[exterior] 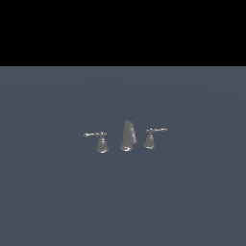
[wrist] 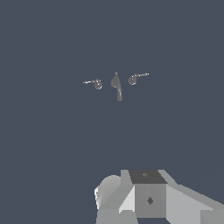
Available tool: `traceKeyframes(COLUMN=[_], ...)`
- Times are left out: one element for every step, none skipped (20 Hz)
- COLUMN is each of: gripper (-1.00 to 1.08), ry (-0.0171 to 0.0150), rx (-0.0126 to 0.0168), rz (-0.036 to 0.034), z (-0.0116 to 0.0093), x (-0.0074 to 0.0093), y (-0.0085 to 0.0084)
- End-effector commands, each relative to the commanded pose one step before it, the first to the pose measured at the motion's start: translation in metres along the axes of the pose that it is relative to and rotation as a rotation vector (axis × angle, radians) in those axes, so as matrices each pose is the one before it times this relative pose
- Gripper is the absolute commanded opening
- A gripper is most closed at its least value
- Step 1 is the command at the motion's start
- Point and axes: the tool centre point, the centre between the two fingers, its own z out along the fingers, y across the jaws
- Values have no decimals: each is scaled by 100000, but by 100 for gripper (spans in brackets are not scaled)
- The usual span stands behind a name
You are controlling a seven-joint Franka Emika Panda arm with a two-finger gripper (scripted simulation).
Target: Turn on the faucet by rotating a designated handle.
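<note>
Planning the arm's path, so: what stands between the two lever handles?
The spout stands between the handle and its twin handle, apart from both. The exterior view shows it, and so does the wrist view.

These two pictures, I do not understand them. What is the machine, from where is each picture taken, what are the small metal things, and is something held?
Both pictures are computer renders of one simulated scene. The machine is a robot arm; it does not appear in the exterior view, which comes from a camera off the arm. The wrist view comes from a camera on the arm's wrist, looking down. The pale grey blocks at that picture's edge are probably part of the arm's hand; its fingers are not in view, so nothing can be seen held.

On the grey surface stands a small metal faucet in three separate pieces: a taller spout in the middle, and a short lever handle on each side. The handle at the exterior view's left has a nearly level lever. The other handle has a lever slanting slightly upward. The arm is far from all three.
</note>
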Motion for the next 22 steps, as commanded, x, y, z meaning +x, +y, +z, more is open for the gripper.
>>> traceKeyframes(gripper=[-100, -100, -100, -100, -100, -100, -100, -100, -100, -100, -100, -100, -100, -100, -100, -100, -100, -100, -100, -100, -100, -100], ry=[0, -2, -6, -12, -17, -22, -26, -31, -36, -41, -46, -50, -55, -60, -65, -70, -74, -79, -84, -89, -94, -96], rx=[0, -4, -3, -7, -9, -12, -14, -17, -20, -22, -25, -27, -29, -32, -34, -36, -38, -40, -42, -44, -46, -45], rz=[0, 69, 138, 276, 371, 488, 589, 700, 807, 918, 1025, 1133, 1243, 1351, 1461, 1571, 1681, 1792, 1900, 2012, 2117, 2157], z=[0, 16, 48, 81, 113, 145, 178, 210, 243, 275, 308, 341, 373, 406, 439, 472, 505, 539, 572, 605, 637, 649], x=[0, 3, 9, 15, 21, 27, 34, 40, 46, 53, 59, 65, 72, 78, 85, 91, 98, 105, 111, 119, 125, 128], y=[1, -6, -37, -48, -72, -89, -111, -130, -151, -171, -191, -212, -232, -253, -274, -295, -316, -336, -358, -379, -400, -408])
